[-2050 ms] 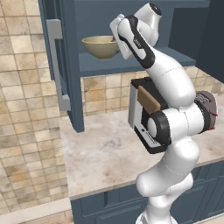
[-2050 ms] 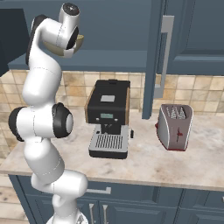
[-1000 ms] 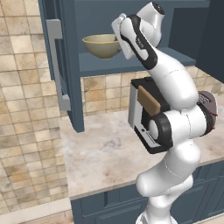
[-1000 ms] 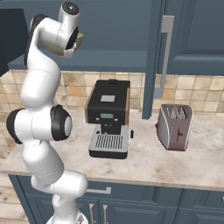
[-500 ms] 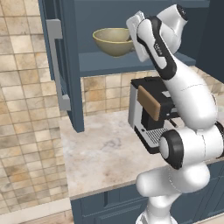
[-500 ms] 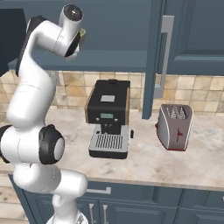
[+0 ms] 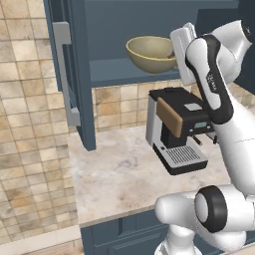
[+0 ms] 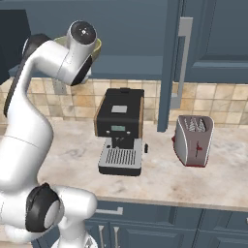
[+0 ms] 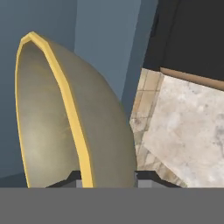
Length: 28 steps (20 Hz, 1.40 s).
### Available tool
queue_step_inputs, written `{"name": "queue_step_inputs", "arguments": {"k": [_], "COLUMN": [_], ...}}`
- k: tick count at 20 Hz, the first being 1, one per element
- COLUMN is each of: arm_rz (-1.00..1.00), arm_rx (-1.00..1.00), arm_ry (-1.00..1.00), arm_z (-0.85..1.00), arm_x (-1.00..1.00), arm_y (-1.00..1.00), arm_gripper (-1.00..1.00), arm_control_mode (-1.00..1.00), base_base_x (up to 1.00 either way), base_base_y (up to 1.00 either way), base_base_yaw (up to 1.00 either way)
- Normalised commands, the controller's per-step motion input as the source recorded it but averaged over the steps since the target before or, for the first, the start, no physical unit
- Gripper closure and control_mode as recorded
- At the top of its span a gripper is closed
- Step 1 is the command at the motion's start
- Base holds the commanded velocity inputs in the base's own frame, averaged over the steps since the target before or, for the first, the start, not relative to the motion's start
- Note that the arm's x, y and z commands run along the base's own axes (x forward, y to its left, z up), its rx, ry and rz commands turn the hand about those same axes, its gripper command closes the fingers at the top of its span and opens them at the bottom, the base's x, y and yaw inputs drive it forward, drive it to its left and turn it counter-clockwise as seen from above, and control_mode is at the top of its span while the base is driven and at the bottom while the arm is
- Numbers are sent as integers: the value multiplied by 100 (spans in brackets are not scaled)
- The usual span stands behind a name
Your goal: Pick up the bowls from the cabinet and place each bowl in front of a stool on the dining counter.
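Olive-beige bowl (image 7: 151, 53) (yellow rim) pinched by pincer (image 9: 107, 178).

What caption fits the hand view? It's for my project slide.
Claw shut on the rim of the olive-beige bowl, with the blue cabinet behind it.

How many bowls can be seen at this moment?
1: the olive-beige bowl, gripped at its rim by the gripper, level with the open cabinet shelf. Another may be hidden.
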Motion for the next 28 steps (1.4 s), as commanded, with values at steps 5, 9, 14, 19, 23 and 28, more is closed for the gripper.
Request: {"name": "queue_step_inputs", "arguments": {"k": [5, 9, 14, 19, 23, 28], "arm_rz": [-6, -7, -2, 0, 0, 0], "arm_rx": [0, 0, 0, 0, 0, 0], "arm_ry": [17, 23, 13, 1, 0, 0], "arm_z": [16, 2, -3, -6, 0, 0], "arm_x": [-98, -100, -100, -60, -29, -24], "arm_y": [-26, -9, -19, -12, 0, 0], "arm_gripper": [100, 100, 100, 100, 100, 100], "arm_control_mode": [-100, -100, -100, -100, -100, -100], "base_base_x": [0, 0, 0, 0, 0, 0], "base_base_y": [0, 0, 0, 0, 0, 0], "base_base_yaw": [0, 0, 0, 0, 0, 0]}}
